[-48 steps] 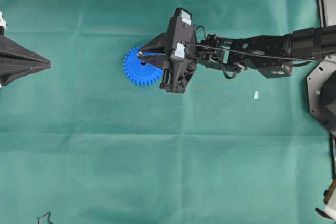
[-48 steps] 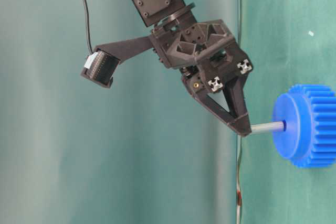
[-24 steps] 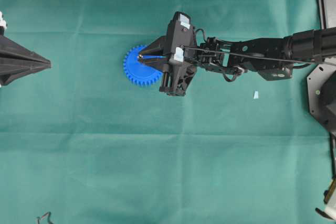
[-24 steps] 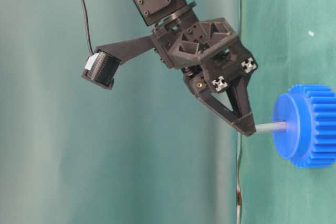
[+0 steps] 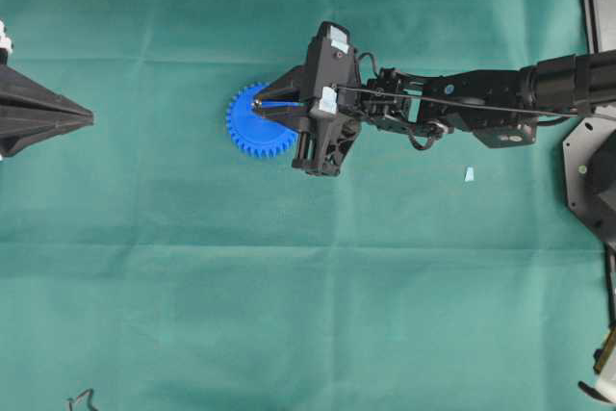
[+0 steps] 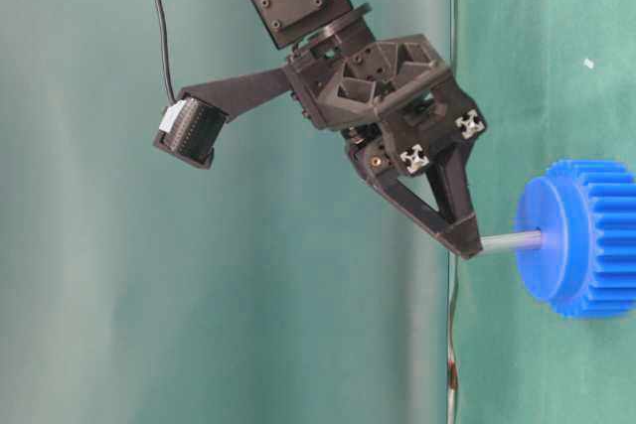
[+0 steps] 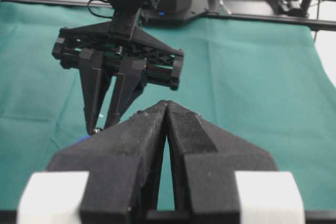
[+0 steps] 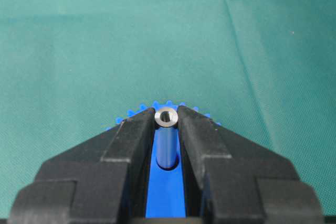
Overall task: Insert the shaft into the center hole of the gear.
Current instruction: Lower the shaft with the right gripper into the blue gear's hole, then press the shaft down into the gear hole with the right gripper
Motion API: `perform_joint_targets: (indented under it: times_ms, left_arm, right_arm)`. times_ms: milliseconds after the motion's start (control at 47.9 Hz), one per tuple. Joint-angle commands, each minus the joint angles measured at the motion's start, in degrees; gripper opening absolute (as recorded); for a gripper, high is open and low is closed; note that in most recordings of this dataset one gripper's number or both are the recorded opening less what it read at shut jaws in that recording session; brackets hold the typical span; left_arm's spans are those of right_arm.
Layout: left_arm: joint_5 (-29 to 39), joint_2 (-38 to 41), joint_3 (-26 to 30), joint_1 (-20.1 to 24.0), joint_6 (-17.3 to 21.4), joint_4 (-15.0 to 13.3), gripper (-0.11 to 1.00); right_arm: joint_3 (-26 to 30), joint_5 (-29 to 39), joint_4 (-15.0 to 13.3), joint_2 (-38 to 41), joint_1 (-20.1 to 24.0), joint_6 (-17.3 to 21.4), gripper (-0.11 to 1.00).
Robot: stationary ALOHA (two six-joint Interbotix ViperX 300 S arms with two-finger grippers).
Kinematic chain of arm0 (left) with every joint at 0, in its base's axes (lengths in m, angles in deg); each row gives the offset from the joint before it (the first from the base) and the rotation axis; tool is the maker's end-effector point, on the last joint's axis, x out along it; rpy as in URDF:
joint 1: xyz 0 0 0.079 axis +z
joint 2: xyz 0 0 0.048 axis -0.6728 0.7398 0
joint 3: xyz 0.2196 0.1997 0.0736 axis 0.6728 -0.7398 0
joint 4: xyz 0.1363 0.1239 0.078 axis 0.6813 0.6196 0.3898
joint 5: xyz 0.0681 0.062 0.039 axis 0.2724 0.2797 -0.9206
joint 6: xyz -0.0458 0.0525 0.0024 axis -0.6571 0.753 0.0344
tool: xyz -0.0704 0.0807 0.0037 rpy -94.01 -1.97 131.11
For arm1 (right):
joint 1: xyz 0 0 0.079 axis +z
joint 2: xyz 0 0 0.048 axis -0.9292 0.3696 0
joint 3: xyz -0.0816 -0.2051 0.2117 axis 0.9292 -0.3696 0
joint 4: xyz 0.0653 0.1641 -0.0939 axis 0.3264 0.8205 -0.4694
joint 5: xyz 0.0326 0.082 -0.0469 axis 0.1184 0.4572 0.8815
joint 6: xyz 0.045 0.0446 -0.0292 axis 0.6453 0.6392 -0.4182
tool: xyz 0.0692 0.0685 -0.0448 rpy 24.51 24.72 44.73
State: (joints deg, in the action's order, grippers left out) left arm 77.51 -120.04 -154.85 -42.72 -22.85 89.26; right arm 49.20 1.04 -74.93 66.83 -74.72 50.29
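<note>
Green cloth unchanged since earlier frame: right gripper clamps shaft, tip in gear hub. Wrist view alone shows shaft's hollow end. Left gripper closed, empty.

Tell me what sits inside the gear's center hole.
The shaft enters the gear hub, held by the right gripper. Its inserted end and the center hole are covered.

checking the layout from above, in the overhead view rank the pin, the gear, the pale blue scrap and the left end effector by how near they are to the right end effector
1. pin: clamped in the right end effector.
2. gear: directly beneath it.
3. left end effector: far left edge.
4. pale blue scrap: off to the right, under the arm; only a little farther than the left end effector.
</note>
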Motion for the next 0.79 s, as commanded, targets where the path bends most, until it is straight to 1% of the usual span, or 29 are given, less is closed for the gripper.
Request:
perform_joint_targets:
  times_ms: [0,209,397,772]
  left_arm:
    - [-0.26,0.44,1.49,-0.18,-0.09,0.09,0.0]
    - [-0.26,0.44,1.49,-0.18,-0.09,0.09,0.0]
    - [-0.26,0.44,1.41,-0.09,-0.09,0.18,0.0]
    - [-0.26,0.53,1.41,-0.18,-0.09,0.09,0.0]
  right_arm:
    - [0.44,-0.7,0.0,-0.44,-0.09,0.0,0.17]
    - [0.7,-0.7,0.09,2.02,0.0,0.44,0.17]
    - [0.79,-0.7,0.79,3.6,0.18,0.44,0.17]
    - [0.88,-0.44,0.88,3.87,0.44,0.44,0.17]
